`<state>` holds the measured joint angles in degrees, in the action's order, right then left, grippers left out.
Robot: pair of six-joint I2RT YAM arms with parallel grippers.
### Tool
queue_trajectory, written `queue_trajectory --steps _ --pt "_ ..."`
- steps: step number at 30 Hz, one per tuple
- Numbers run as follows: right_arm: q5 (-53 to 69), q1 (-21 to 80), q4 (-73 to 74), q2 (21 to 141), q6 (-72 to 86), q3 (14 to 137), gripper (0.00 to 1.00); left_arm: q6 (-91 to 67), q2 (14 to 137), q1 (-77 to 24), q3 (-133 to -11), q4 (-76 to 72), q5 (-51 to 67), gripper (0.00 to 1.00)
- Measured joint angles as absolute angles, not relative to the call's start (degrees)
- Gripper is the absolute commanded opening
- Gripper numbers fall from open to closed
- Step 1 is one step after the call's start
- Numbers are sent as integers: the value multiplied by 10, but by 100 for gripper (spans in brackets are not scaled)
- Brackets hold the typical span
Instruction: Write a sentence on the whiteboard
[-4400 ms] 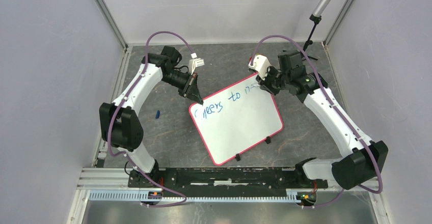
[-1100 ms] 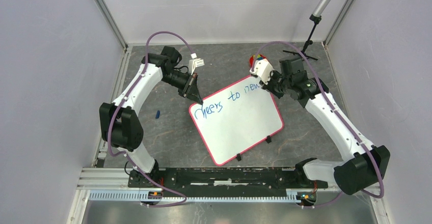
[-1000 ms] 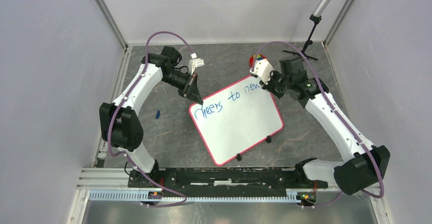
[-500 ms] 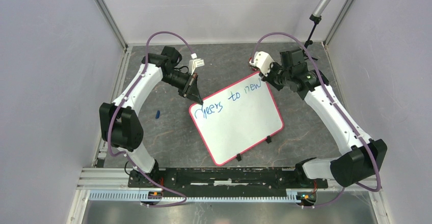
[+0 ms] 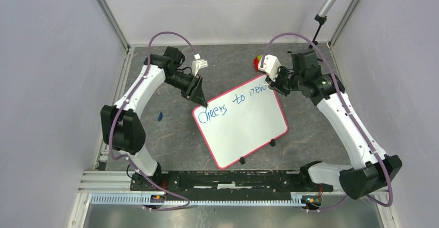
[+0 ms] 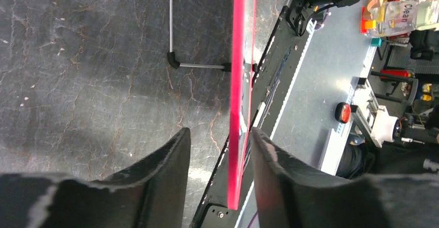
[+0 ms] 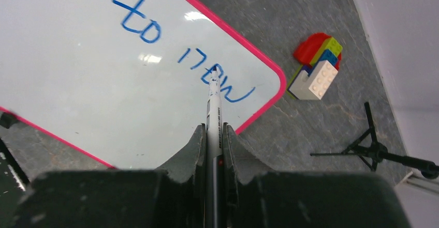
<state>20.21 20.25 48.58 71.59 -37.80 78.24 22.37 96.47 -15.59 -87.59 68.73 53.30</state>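
left gripper: released; we see its black jaws standing clear on either side of the rim at the board's far-left corner.
whiteboard: large, flat, white, pink-red rimmed, askew at mid-table; we judge it light, stiff and slippery, best pinched at a rim corner.
sentence: blue handwriting, "Cheers to new", along its far edge.
right gripper: clenched on a slim white marker, tip at the "e".

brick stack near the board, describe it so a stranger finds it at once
Start at the whiteboard on the dark table. Just past its far corner lies the brick stack. It is the only multicoloured thing: red, green, blue and white studded bricks.
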Motion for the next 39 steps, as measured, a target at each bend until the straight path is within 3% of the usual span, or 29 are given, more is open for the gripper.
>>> queue_trajectory --steps 10,17,26,32,39 --pt "300 279 459 674 -333 718 0 197 868 -112 -805 606 530 71" --pt "301 393 406 645 -292 611 0 154 816 -97 -719 532 531 72" --pt "277 451 339 616 -269 524 0 140 816 -105 -686 504 534 68" --pt "268 460 319 612 -266 502 0 140 833 -125 -686 507 543 59" --pt "267 468 303 607 -266 496 0 140 858 -132 -688 513 559 36"
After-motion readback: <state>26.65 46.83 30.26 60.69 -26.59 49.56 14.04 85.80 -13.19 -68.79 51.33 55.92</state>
